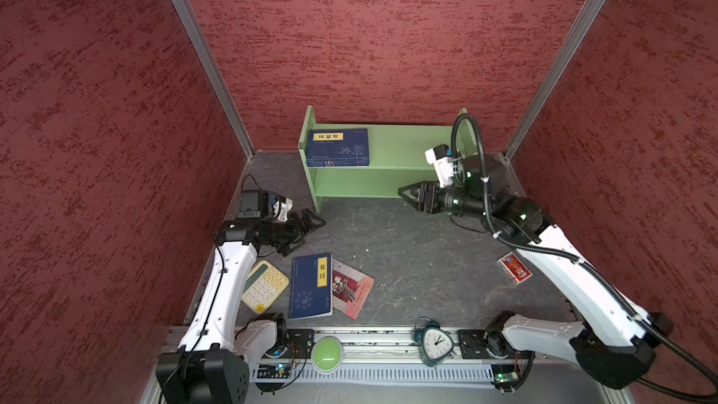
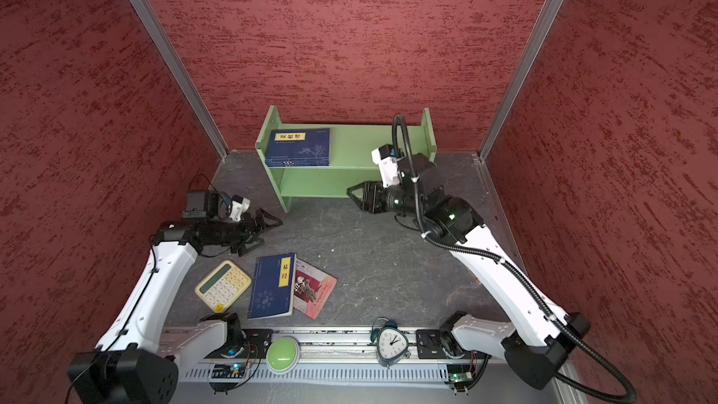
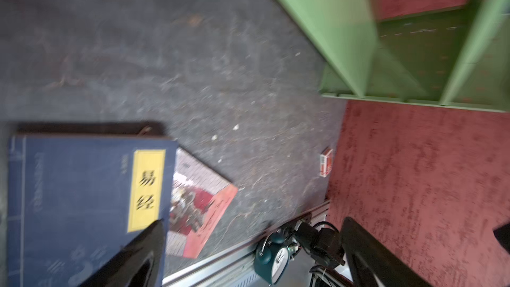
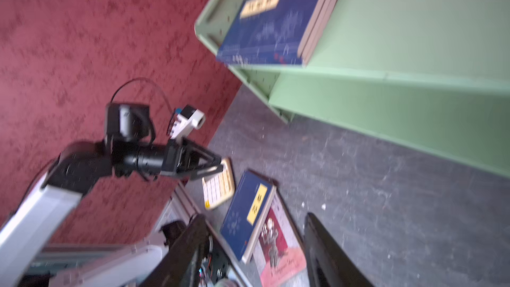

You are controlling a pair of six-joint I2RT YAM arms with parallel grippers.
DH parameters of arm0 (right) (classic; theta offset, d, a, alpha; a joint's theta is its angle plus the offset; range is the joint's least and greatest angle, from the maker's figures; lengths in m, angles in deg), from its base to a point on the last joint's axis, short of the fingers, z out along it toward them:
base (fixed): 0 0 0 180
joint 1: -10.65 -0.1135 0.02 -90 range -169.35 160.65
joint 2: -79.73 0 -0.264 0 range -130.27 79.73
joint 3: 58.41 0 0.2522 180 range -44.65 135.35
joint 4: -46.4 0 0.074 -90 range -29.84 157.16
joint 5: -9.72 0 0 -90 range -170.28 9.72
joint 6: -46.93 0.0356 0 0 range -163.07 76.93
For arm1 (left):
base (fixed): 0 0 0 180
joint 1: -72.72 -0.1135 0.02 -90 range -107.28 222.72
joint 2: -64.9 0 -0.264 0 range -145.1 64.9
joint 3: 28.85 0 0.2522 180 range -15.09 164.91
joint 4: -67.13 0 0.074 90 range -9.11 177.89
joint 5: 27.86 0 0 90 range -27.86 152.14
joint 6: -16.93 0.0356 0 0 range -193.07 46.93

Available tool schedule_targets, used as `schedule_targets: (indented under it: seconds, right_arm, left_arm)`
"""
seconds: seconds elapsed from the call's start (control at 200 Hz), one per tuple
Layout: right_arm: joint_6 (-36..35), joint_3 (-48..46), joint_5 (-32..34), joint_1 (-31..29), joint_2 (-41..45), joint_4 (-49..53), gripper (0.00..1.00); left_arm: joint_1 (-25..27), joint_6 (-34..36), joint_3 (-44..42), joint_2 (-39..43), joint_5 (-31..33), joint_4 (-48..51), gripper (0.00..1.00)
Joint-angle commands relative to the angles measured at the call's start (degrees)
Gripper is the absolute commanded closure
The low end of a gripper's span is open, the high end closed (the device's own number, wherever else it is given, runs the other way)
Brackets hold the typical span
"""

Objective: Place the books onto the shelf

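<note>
The green shelf [image 1: 404, 141] holds one flat stack of navy books [image 1: 338, 147], apparently two, at the left end of its upper tier, while one more navy book [image 1: 311, 289] lies on the table [image 1: 408, 258] overlapping one red-pink book [image 1: 355, 289] beside a calculator [image 1: 265, 285], with left gripper [image 1: 314, 229] and right gripper [image 1: 406, 198] both spread, empty.

Green two-tier shelf [image 1: 400, 145] stands upright at the back of the table [image 1: 408, 250], its side panels dotted with peg holes. A stack of navy books [image 1: 338, 147], yellow label uppermost, lies flat at the left end of the upper tier. Near the front, one navy book [image 1: 311, 286] lies flat, cover up, overlapping the edge of a thin red-pink book [image 1: 355, 289] that lies askew.
</note>
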Motion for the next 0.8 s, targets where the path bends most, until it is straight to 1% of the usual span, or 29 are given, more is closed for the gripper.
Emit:
schedule_targets:
  seconds: [0.0, 0.055, 0.125, 0.2, 0.276, 0.366, 0.446, 0.466, 0.551, 0.716, 0.796]
  right_arm:
    - [5.45, -10.69, -0.73, -5.57, 0.45, -9.8, 0.4]
    - [7.53, -15.08, -0.3, -9.08, 0.2, -13.66, 0.39]
    - [10.88, -20.09, -0.14, -12.75, -0.85, -20.75, 0.37]
    - [14.06, -24.03, 0.02, -15.2, -3.52, -27.63, 0.36]
    - [15.92, -25.0, -0.64, -17.1, -7.9, -31.91, 0.35]
    - [15.4, -22.66, -0.55, -18.79, -13.0, -31.89, 0.35]
    - [16.31, -21.54, -1.47, -19.52, -16.22, -34.02, 0.35]
    - [16.61, -21.09, -1.88, -19.65, -18.21, -34.3, 0.35]
    - [17.45, -18.98, -2.1, -20.15, -22.37, -33.38, 0.35]
    - [18.69, -16.49, -3.14, -21.07, -28.09, -34.46, 0.35]
    - [18.97, -14.76, -3.4, -21.11, -30.5, -33.39, 0.35]
  left_arm:
    - [-0.37, 2.23, -4.66, -0.62, 6.11, 0.29, 0.01]
    - [-0.27, 1.32, -5.75, -0.66, 7.67, -1.43, 0.01]
    - [0.44, 1.89, -4.92, -1.42, 10.35, -2.34, 0.01]
    - [0.77, 3.45, -3.21, -2.97, 15.41, -1.5, 0.01]
    - [0.74, 3.56, -2.12, -4.1, 19.98, -0.28, 0.01]
    - [0.97, 2.56, -2.17, -5.11, 22.95, -0.13, 0.01]
    - [1.71, 2.04, -2.46, -6.42, 23.96, -0.71, 0.01]
    - [1.78, 1.84, -2.52, -6.84, 24.1, -0.84, 0.01]
    - [1.65, 1.29, -2.55, -8.76, 23.12, -0.85, 0.01]
    - [1.68, 0.76, -3.15, -12.86, 23.06, -1.99, 0.01]
    - [1.67, 0.54, -3.06, -14.79, 23.06, -2.34, 0.01]
